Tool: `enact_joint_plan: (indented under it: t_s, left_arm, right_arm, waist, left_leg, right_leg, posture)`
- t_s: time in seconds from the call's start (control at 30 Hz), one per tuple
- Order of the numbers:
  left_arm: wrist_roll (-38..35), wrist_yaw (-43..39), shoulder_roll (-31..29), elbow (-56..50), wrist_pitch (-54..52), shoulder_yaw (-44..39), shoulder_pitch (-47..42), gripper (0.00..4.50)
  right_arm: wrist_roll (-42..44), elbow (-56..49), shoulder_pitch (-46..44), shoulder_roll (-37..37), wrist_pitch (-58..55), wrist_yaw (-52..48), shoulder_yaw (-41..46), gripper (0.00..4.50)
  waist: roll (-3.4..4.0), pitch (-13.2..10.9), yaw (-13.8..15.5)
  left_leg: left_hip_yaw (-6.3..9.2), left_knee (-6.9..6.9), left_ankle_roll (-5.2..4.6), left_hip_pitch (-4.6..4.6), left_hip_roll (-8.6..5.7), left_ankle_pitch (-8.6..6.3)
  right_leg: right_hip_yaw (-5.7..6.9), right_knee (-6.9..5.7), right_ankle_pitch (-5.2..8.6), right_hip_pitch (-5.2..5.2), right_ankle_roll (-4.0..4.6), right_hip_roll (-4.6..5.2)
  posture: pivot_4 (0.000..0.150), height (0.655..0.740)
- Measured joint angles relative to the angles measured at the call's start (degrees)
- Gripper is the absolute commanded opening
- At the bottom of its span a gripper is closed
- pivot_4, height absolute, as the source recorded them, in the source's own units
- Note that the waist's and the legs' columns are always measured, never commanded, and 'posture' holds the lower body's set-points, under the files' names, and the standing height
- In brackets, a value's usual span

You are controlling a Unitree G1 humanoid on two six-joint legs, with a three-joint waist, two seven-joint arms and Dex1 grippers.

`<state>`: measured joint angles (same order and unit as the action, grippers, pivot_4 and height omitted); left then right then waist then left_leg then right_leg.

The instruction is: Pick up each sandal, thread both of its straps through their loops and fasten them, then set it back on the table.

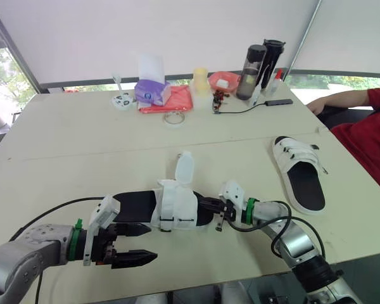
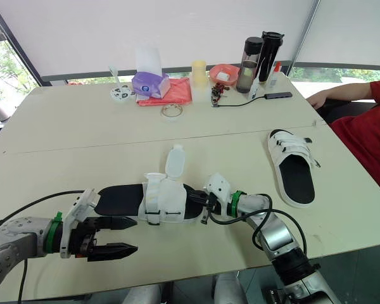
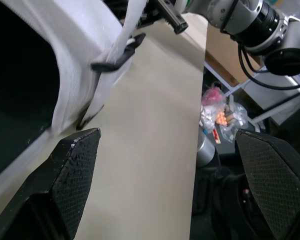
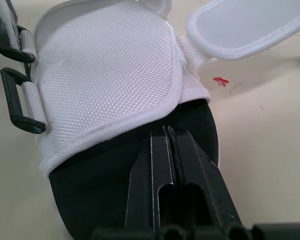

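No readable text, brand, number or sign anywhere. The purple plastic tissue pack (image 2: 150, 83) carries a small pale printed patch on its front, too small to read. Nothing near that pack shows legible lettering.

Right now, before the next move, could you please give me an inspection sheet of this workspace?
Surface: beige table, two tops joined by a seam.
Job's things: near sandal lies flat, one strap unfastened; far sandal at the right, straps across it.
Clutter: tissue pack, red cloth, tape ring, bottles along the far edge.
Grippers: left gripper open beside the near sandal's heel; right gripper shut, at its toe.
Cables: black cable by the bottles.
Surroundings: person in red, seated right.
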<state>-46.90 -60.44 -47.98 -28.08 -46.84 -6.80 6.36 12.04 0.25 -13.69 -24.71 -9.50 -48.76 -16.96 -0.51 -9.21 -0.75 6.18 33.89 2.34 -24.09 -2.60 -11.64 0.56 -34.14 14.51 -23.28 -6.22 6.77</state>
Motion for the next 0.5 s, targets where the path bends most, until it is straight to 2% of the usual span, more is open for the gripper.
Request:
enact_joint_plan:
  t_s: [0.17, 0.5]
  left_arm:
    - [3.1, 1.4, 2.1, 1.7, 2.3, 4.0, -2.1, 4.44]
    - [5.7, 0.9, 3.0, 4.0, 3.8, 6.6, -3.8, 4.44]
  right_arm:
    - [-0.2, -2.2, 0.9, -2.0, 0.3, -1.3, -0.2, 0.00]
    - [-1.8, -11.2, 5.2, -9.7, 0.1, -2.8, 0.2, 0.00]
  waist:
    - [0.07, 0.0, 0.3]
    - [0.09, -0.1, 1.6]
  left_leg:
    - [-0.03, -0.01, -0.01, -0.07, -0.09, 0.00]
    - [0.04, 0.00, -0.17, -0.21, -0.45, -0.11]
  right_leg:
    - [0.01, -0.03, -0.02, -0.04, 0.01, 0.00]
    - [0.09, -0.10, 0.09, 0.05, -0.20, 0.05]
  posture:
    - [0.150, 0.7400]
    - [0.150, 0.7400]
